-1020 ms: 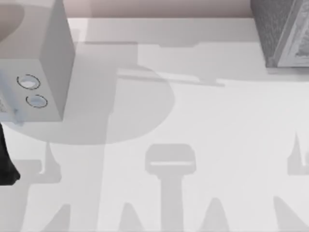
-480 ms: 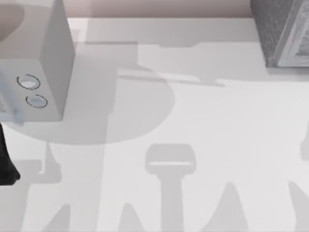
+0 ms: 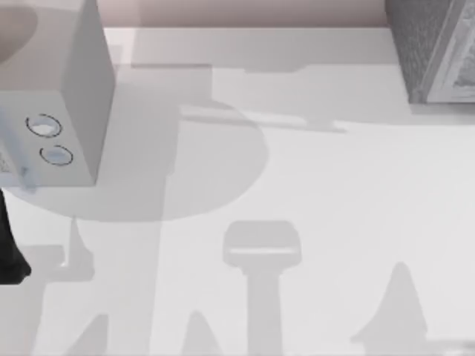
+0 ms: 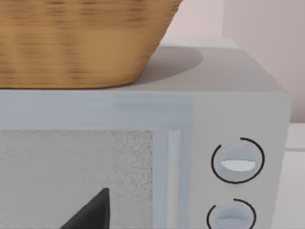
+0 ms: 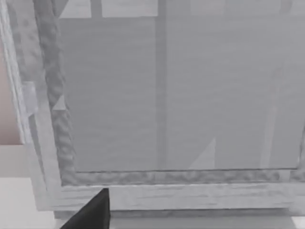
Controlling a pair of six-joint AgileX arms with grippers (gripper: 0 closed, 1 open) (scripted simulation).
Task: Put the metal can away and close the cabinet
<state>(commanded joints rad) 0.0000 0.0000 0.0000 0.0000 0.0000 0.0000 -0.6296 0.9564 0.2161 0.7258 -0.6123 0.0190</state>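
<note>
From above, a slice of the left arm (image 3: 10, 252) shows at the left edge of the frame, lower half: matte black, smooth, narrow at the top and widening to a blunt, rounded lump lower down. No cables, screws or markings can be made out on it. In the left wrist view, 1 dark charcoal finger (image 4: 90, 213) pokes up at the bottom edge, a flat pointed wedge with a sharp tip. The right wrist view gives the same: 1 charcoal wedge-shaped finger (image 5: 90, 213) at the bottom edge, plain and unmarked.
</note>
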